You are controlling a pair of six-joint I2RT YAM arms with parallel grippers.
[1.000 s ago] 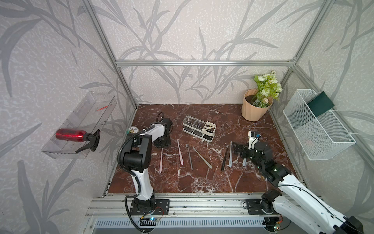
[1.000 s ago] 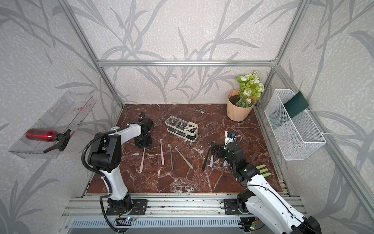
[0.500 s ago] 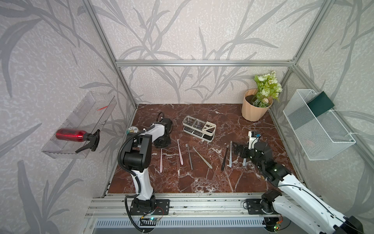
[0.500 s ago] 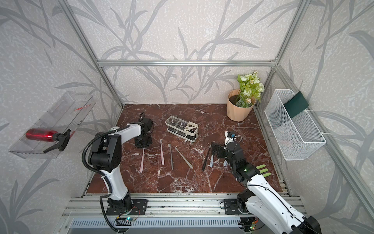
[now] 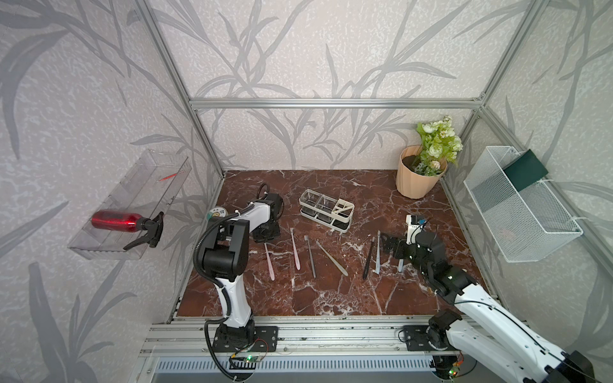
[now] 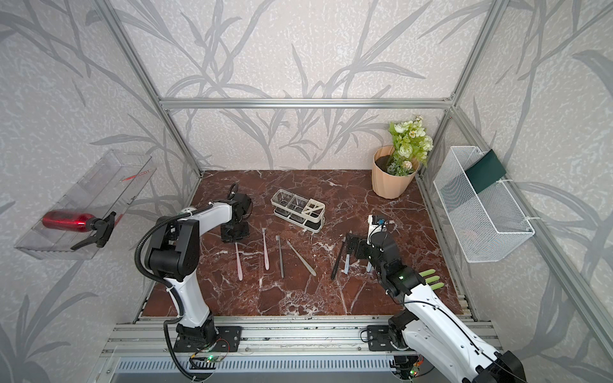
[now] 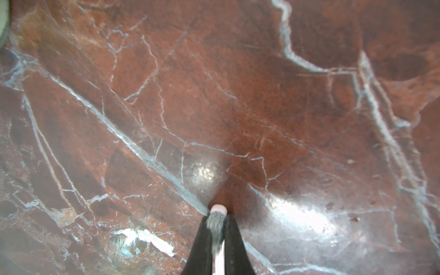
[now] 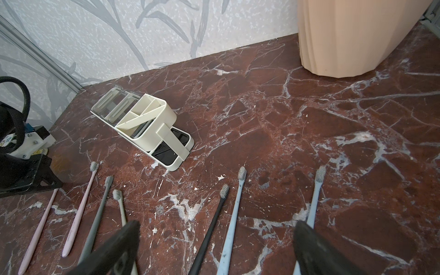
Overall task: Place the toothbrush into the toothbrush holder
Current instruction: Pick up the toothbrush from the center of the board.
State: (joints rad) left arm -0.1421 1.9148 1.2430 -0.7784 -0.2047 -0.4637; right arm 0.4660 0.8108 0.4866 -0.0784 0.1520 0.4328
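Your left end effector (image 7: 217,217) has just clamped the pink toothbrush (image 7: 219,209) by its bristle end, flat on the surface (image 5: 331,291). The toothbrush holder (image 5: 345,217) waits nearby, toward the open right end effector (image 8: 217,223). Lift next.

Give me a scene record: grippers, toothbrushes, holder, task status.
left gripper: shut on the bristle end of the pink toothbrush nearest the left arm
right gripper: open, holding nothing, over the black toothbrush and light blue toothbrushes
toothbrush holder: upright, no brush in it
also on the marble tabletop: second pink toothbrush, grey toothbrush, beige toothbrush
task: not yet done
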